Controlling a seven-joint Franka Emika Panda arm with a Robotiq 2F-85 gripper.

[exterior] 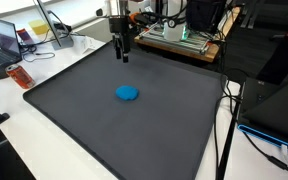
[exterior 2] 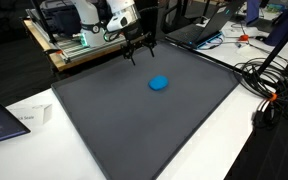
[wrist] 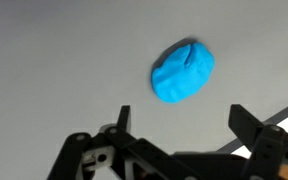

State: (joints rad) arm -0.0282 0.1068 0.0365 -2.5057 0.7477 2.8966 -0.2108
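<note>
Wide-spread gripper (exterior: 124,57) near blue lump (exterior: 128,93)

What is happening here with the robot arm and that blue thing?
The robot's gripper hovers above a dark grey mat, near one of its edges. The jaws stand open and hold nothing. A small blue lump lies near the middle of the mat, untouched and apart from the gripper.

Blue lump (wrist: 183,71) soft, matt, doughy w/ crease; mat (exterior: 104,110) dark matt, smooth; pincer (wrist: 174,150) black plastic
</note>
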